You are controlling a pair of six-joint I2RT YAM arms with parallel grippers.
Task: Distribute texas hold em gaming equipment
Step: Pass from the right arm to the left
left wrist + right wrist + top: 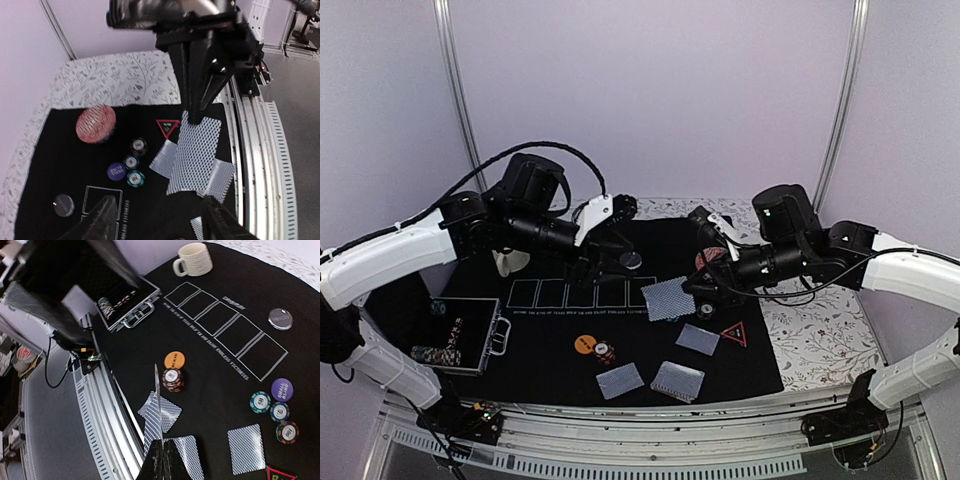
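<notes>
The right gripper (pixel 161 454) pinches a playing card (pixel 667 298) held above the black mat (pixel 550 350), by its row of printed boxes. The left gripper (pixel 160 220) is spread wide and empty. The purple disc (pixel 282 389) reads "SMALL BLIND"; a striped chip (pixel 260 401) beside it shows 50.

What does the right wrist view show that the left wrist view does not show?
Only the right wrist view shows the cream mug, the chip case and the orange disc. Only the left wrist view shows the red patterned bowl. Both show the purple disc, three striped chips beside it, and the card that the right gripper holds.
</notes>
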